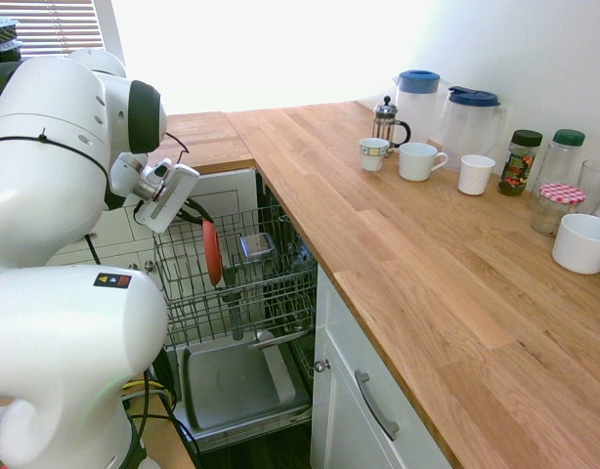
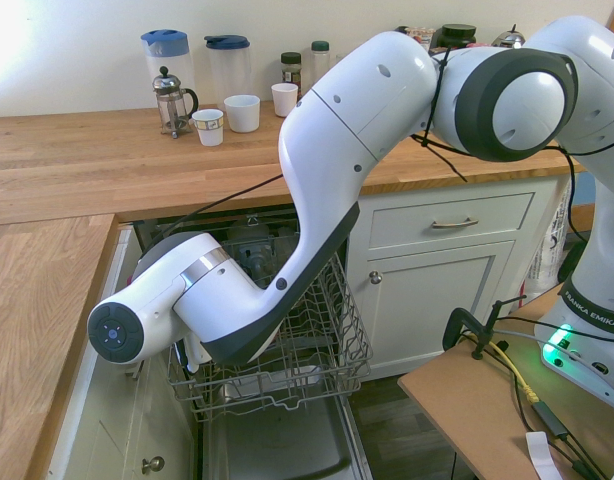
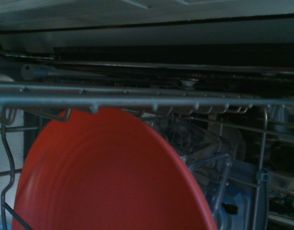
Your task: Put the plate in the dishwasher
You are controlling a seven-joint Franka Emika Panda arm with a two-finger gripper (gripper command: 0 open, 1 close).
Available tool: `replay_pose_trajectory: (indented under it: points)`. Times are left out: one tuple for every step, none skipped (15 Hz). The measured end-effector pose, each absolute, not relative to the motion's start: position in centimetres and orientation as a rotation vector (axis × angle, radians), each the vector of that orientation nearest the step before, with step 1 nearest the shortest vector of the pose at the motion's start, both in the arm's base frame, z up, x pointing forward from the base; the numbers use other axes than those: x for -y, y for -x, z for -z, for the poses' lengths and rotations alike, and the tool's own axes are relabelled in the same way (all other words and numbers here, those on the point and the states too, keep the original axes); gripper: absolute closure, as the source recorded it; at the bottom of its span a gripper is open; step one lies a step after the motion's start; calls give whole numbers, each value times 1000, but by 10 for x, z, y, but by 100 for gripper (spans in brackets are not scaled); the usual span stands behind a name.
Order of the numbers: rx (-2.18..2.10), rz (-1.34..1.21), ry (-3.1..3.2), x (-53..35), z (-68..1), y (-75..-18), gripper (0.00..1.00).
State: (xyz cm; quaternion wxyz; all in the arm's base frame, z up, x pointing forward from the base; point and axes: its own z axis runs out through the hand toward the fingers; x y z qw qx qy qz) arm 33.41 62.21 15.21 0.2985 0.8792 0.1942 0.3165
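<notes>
The coral-red plate (image 1: 213, 256) stands on edge, upright, among the prongs of the grey wire rack (image 1: 280, 293) pulled out of the dishwasher (image 1: 232, 386). My gripper (image 1: 202, 219) reaches in from the left over the rack's near side and is shut on the plate's top rim. In the wrist view the plate (image 3: 113, 182) fills the lower half, just below a rack wire (image 3: 137, 100). In the second exterior view my own arm hides both gripper and plate; only the rack (image 2: 327, 345) shows.
A cutlery basket (image 1: 256, 246) sits in the rack right of the plate. The wooden counter (image 1: 427, 254) overhangs the dishwasher on the right, bearing white mugs (image 1: 417, 161), a French press (image 1: 386, 122), jugs, jars and a white bowl (image 1: 583, 242). White drawers (image 1: 373, 405) stand beside the open door.
</notes>
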Motion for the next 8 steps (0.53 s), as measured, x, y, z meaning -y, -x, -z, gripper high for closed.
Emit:
replay_pose_trajectory:
  points:
    - [-519,-836,-2347,-622,-151,-334,0]
    - [-521,-833,-2355,-622,-150,-334,0]
    - [-524,-833,-2362,-623,-150,-334,0]
    - [-528,-834,-2368,-624,-150,-333,0]
    - [-533,-836,-2375,-625,-150,-333,0]
    - [-537,-839,-2383,-626,-151,-333,0]
    - [-539,-844,-2391,-627,-153,-333,0]
    - [-542,-849,-2403,-628,-156,-333,0]
